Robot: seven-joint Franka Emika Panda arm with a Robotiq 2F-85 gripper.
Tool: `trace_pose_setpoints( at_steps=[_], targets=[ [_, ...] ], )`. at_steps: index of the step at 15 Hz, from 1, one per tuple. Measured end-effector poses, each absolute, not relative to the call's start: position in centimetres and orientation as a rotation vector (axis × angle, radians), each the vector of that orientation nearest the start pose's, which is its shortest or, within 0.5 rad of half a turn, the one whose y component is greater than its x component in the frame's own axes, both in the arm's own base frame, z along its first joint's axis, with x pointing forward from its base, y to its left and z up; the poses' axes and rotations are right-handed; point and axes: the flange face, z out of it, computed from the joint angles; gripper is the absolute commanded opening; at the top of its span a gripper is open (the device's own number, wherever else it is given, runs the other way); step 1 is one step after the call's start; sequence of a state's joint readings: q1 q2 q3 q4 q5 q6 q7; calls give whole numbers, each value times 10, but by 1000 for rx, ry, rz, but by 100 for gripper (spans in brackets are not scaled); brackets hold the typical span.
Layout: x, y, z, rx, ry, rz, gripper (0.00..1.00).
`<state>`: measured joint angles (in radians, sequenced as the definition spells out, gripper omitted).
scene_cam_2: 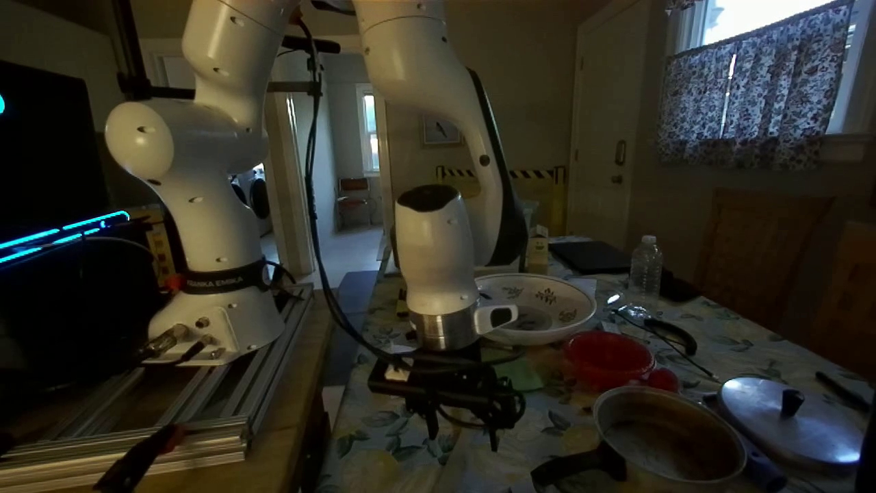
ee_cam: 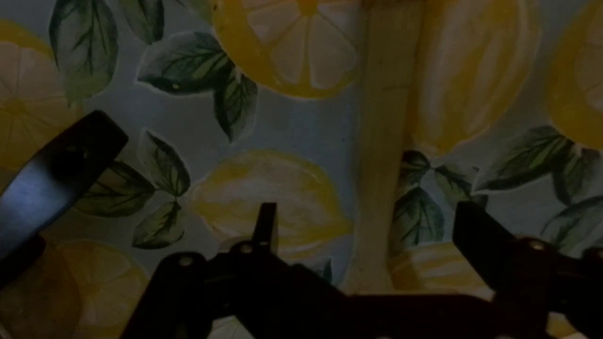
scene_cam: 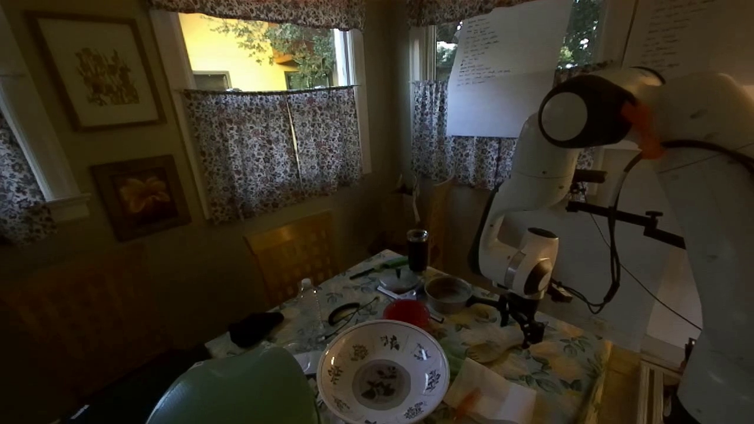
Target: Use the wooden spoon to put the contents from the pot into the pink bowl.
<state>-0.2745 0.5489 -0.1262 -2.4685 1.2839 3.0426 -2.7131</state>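
Note:
My gripper [scene_cam: 515, 333] is open and points down above the patterned tablecloth; it also shows open in an exterior view [scene_cam_2: 462, 431]. In the wrist view, the wooden spoon's handle [ee_cam: 384, 117] runs between the open fingers [ee_cam: 367, 209], touching neither. The spoon's head [scene_cam: 484, 352] lies on the cloth, hidden by the gripper body in the wrist view. The pot [scene_cam: 450, 305] stands beside the gripper with brownish contents inside; it is also in an exterior view [scene_cam_2: 633, 411]. Its dark handle [ee_cam: 61, 174] is at the wrist view's left. The pink bowl [scene_cam: 406, 313] is beside the pot [scene_cam_2: 609, 357].
The large white floral bowl [scene_cam: 436, 347] stands near the pink bowl. A metal lid [scene_cam_2: 787, 428] lies beside the pot. A clear bottle [scene_cam_2: 645, 270], a dark jar [scene_cam: 417, 253] and a white paper [scene_cam: 500, 391] with an orange item are on the table. A green chair [scene_cam: 235, 388] stands close by.

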Motion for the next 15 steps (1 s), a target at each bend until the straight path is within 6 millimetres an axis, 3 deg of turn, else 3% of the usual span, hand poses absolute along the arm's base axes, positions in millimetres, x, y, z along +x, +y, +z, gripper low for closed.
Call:
trace_pose_setpoints(
  at_steps=[3, 6, 8, 11, 13, 15],
  targets=[
    [342, -232, 81, -2768, -1614, -136, 41],
    [345, -232, 77, -2771, -1606, -143, 39],
    [344, -233, 74, -2771, -1595, -143, 45],
    [343, -234, 71, -2772, -1584, -146, 37],
    [343, -234, 70, -2774, -1582, -148, 13],
    [343, -235, 71, -2778, -1583, -147, 5]
  ],
)
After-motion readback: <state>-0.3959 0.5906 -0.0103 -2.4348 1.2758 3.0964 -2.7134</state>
